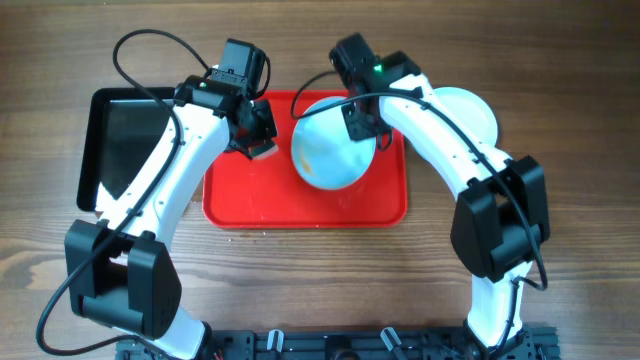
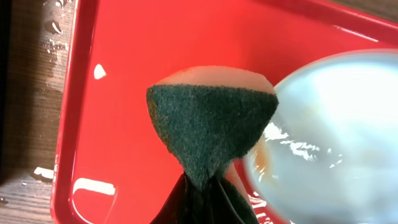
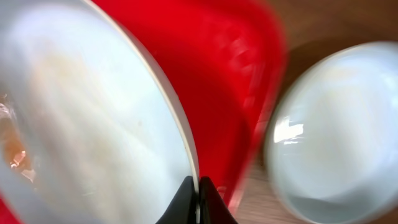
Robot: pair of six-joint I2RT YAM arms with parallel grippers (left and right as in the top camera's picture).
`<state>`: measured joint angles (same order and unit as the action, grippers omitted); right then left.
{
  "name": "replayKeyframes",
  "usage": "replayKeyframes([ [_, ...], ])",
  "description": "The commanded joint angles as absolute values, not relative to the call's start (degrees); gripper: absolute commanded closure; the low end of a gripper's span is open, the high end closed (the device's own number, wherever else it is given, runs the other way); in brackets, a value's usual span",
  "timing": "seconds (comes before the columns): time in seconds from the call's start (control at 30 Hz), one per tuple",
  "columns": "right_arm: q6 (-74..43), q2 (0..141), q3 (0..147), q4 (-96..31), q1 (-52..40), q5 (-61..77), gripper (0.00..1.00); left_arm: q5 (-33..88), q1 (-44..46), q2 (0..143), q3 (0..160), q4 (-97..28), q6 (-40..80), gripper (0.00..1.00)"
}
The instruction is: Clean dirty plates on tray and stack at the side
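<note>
The red tray (image 1: 250, 205) lies mid-table. Over it, a pale blue-white plate (image 1: 325, 150) is held tilted by its right rim, with my right gripper (image 1: 362, 118) shut on that edge. The right wrist view shows the rim pinched between the jaws (image 3: 198, 200) and an orange-brown smear on the plate's (image 3: 93, 124) far left. My left gripper (image 1: 258, 135) is shut on a sponge (image 2: 211, 124) with its green scouring face towards the camera. The sponge hangs just left of the plate (image 2: 336, 137) and I cannot tell if they touch. Another plate (image 1: 470, 105) rests on the wood right of the tray.
A black tray (image 1: 120, 140) sits left of the red tray, with a strip of wood between them. Water drops (image 2: 53, 28) lie on the wood beside the red tray's (image 2: 124, 81) rim. The side plate (image 3: 336, 130) is close to the tray's right edge (image 3: 249, 124).
</note>
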<state>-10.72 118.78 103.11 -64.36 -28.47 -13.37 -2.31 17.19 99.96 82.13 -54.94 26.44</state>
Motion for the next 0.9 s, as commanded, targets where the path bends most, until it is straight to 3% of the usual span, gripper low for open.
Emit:
replayKeyframes([
  [0.0, -4.7, 116.6, 109.1, -66.1, -28.7, -24.3, 0.96, -2.4, 17.0, 100.3, 81.6, -55.7, 27.5, 0.96],
  [0.27, 6.3, 114.8, 110.0, -68.5, -37.0, -47.7, 0.96, -1.7, 17.0, 100.3, 81.5, -56.2, 27.5, 0.96],
  [0.53, 16.5, 114.8, 110.0, -59.1, -47.9, -67.5, 0.96, -1.8, 16.5, 100.3, 77.2, -54.7, 27.5, 0.96],
  [0.73, 13.2, 114.8, 110.0, -59.3, -47.2, -63.5, 0.96, 0.7, 13.2, 100.3, 76.9, -54.5, 27.4, 0.96],
  [0.87, 9.4, 114.8, 110.0, -61.3, -41.0, -44.9, 0.96, 2.0, 12.5, 100.3, 76.9, -54.5, 27.4, 0.96],
])
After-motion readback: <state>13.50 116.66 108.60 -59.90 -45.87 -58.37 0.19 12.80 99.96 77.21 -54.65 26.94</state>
